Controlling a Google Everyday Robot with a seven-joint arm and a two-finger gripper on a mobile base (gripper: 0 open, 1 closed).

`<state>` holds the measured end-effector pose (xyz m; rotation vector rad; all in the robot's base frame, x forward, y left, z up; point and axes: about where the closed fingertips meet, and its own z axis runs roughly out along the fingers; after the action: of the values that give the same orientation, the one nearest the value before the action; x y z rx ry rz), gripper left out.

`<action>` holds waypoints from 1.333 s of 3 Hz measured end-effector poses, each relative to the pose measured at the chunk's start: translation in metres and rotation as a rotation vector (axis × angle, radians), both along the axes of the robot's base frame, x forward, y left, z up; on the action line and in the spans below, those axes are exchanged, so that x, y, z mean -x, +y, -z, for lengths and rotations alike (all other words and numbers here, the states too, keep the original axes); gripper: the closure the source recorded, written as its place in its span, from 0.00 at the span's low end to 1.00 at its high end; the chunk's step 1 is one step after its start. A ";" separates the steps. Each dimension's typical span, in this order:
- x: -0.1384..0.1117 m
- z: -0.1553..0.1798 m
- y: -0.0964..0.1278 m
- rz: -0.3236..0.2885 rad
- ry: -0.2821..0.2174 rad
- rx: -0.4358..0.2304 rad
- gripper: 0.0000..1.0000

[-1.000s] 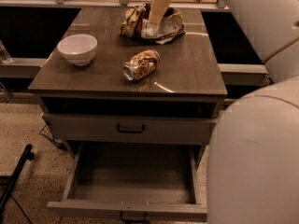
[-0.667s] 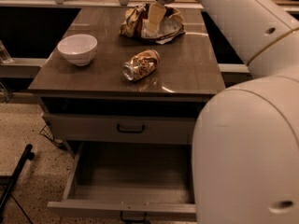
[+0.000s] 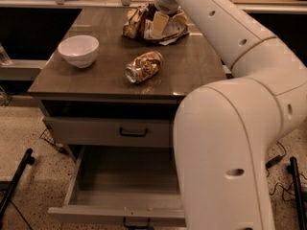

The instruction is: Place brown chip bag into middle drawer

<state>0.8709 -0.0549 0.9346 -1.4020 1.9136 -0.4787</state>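
The brown chip bag, wrinkly foil in brown, cream and yellow, lies at the back of the wooden table top. My gripper reaches down from the long white arm and sits right on the middle of the bag, covering part of it. The middle drawer is pulled out below the table, a deep grey-brown tray with nothing showing inside; its right part is hidden behind my arm.
A dented brown-and-gold can lies on its side mid-table. A white bowl stands at the left. A shut drawer front with a dark handle sits above the open drawer. My white arm fills the right side.
The arm has swung in from the right and now blocks more of the view. The gripper has come lower onto the chip bag. Bag, can and bowl have not moved.
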 end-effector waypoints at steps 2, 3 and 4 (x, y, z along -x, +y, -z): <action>-0.032 0.041 0.005 0.013 0.025 -0.024 0.41; -0.031 0.042 0.015 -0.039 0.029 -0.047 0.64; -0.024 0.026 0.023 -0.094 0.012 -0.090 0.87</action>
<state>0.8948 -0.0319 0.9091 -1.4322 1.8459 -0.3357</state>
